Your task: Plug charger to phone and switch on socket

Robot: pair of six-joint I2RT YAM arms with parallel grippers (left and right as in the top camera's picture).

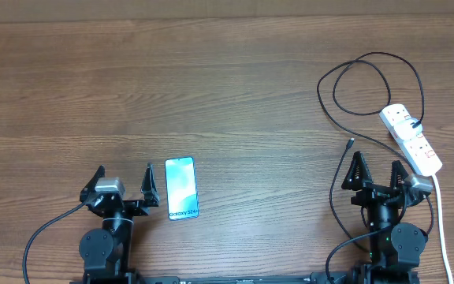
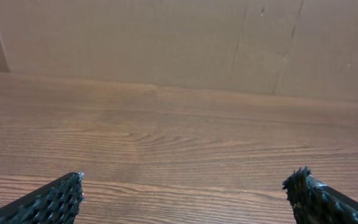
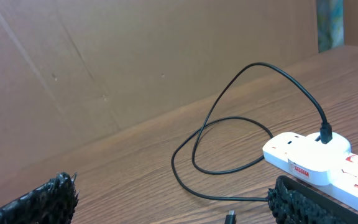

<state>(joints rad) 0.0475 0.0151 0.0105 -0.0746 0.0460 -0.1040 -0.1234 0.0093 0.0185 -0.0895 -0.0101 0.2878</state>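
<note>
The phone (image 1: 181,188) lies flat on the wooden table (image 1: 211,79), just right of the left gripper (image 1: 124,180), with nothing on it. "Galaxy S24" reads at the end nearest the robot. The charger (image 3: 258,64) loops on the table well to the right. Its plug (image 3: 325,134) sits in the middle of the socket (image 1: 412,139), and its free tip (image 1: 348,144) lies beyond the right gripper (image 1: 378,170). The socket's red labels are too small to read. Its white cord (image 1: 441,221) runs back beside the right arm. Both grippers have their fingers spread wide, holding and touching nothing.
</note>
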